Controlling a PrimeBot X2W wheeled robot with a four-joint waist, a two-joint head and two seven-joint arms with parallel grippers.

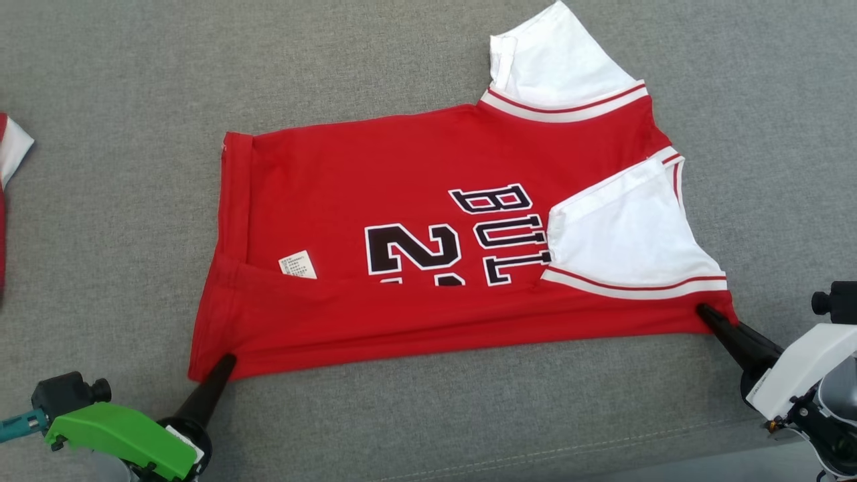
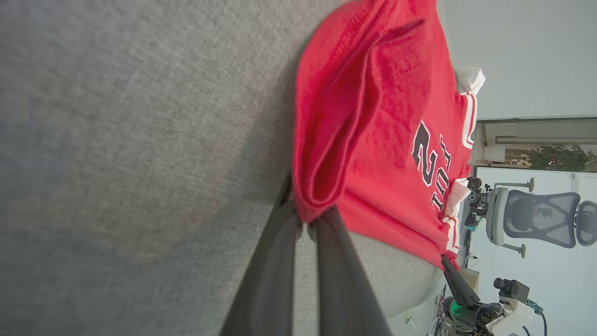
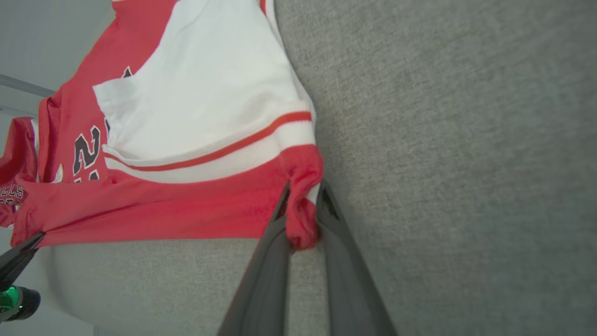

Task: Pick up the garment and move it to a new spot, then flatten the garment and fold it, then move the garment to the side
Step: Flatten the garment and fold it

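Note:
The garment (image 1: 402,194) is a red jersey with white sleeves and black lettering, lying partly folded on the grey surface. Its near edge is folded up over the number, and one white sleeve (image 1: 622,234) lies folded in over the letters. My left gripper (image 1: 227,360) is shut on the garment's near left corner (image 2: 310,205). My right gripper (image 1: 704,312) is shut on the near right corner, where red cloth (image 3: 303,224) bunches between the fingers. The near edge runs stretched between the two grippers.
The grey fabric surface (image 1: 469,415) spreads all around the jersey, with a seam near its front edge. Another red and white garment (image 1: 10,161) pokes in at the far left. An office chair (image 2: 536,219) stands in the room behind.

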